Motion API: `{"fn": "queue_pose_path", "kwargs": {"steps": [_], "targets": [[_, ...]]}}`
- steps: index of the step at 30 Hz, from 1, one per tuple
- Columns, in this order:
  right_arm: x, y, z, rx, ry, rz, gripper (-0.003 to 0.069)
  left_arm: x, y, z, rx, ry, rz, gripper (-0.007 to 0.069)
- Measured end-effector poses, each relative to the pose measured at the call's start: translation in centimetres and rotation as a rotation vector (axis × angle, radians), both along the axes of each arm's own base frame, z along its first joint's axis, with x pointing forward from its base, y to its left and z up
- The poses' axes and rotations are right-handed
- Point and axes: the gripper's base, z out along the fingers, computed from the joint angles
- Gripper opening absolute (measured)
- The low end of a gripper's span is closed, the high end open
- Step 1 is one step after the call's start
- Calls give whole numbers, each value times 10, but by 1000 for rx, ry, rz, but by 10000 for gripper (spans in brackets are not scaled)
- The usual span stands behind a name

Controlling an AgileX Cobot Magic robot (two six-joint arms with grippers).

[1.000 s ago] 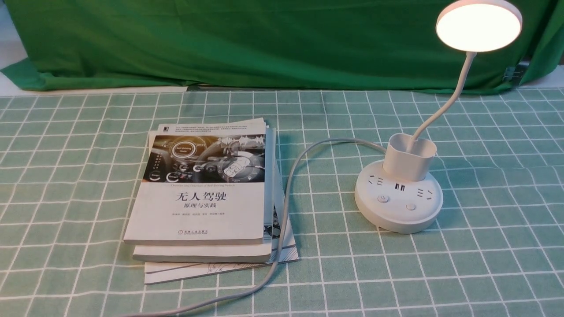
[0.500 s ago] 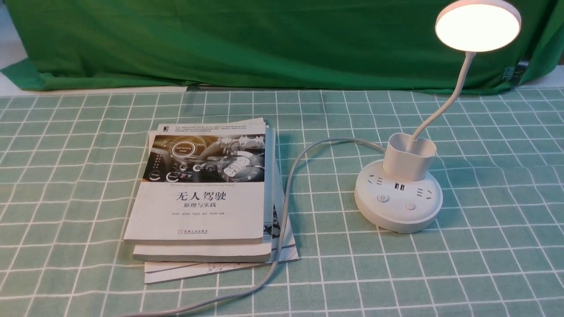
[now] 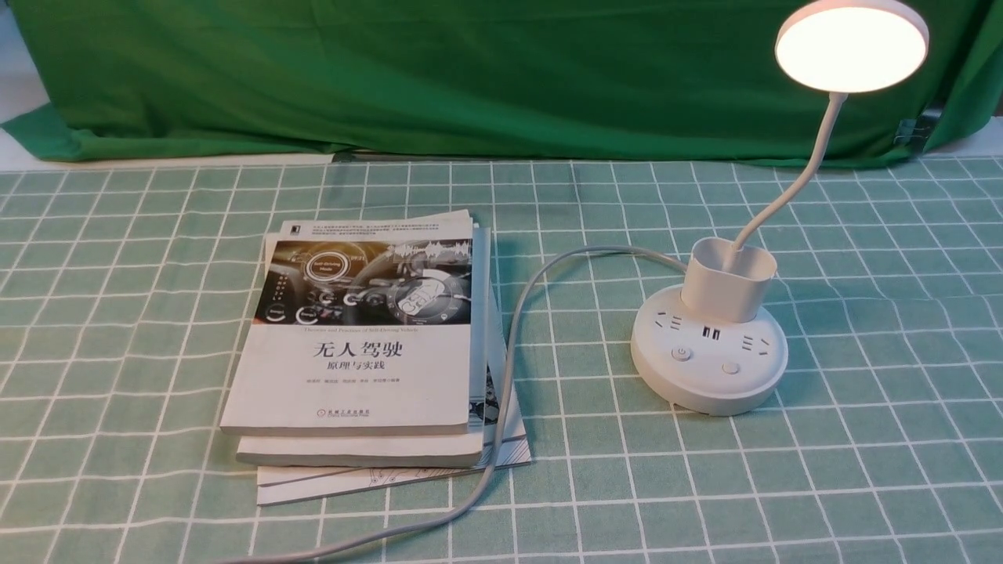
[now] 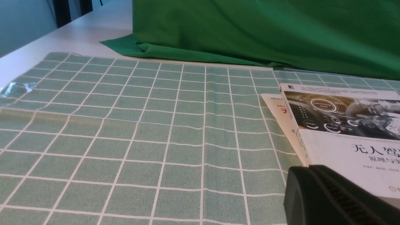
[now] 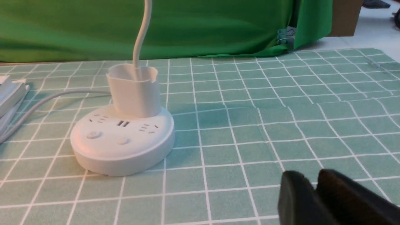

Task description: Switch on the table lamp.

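White table lamp (image 5: 123, 137) glows ahead of the right fingers (image 5: 315, 200), slightly parted, holding nothing; left fingers' (image 4: 331, 197) state unclear. Any stray re-approach could bump a button (image 5: 93, 135), switching it off.

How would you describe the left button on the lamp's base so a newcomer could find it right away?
Start from the glowing table lamp on the right of the green checked tablecloth and follow its thin neck down to the round base. Two buttons sit on the base's near side; this button is the one towards the books, bearing a small mark that its plain neighbour lacks.
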Motion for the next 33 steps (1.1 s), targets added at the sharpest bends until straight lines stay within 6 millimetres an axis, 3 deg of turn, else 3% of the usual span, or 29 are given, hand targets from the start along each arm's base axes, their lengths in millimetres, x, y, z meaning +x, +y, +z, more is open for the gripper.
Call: {"fn": "queue_pose_path", "kwargs": {"steps": [33], "targets": [[0,0,0,6,0,-1,232,0,0,0,2,0,0,21]]}}
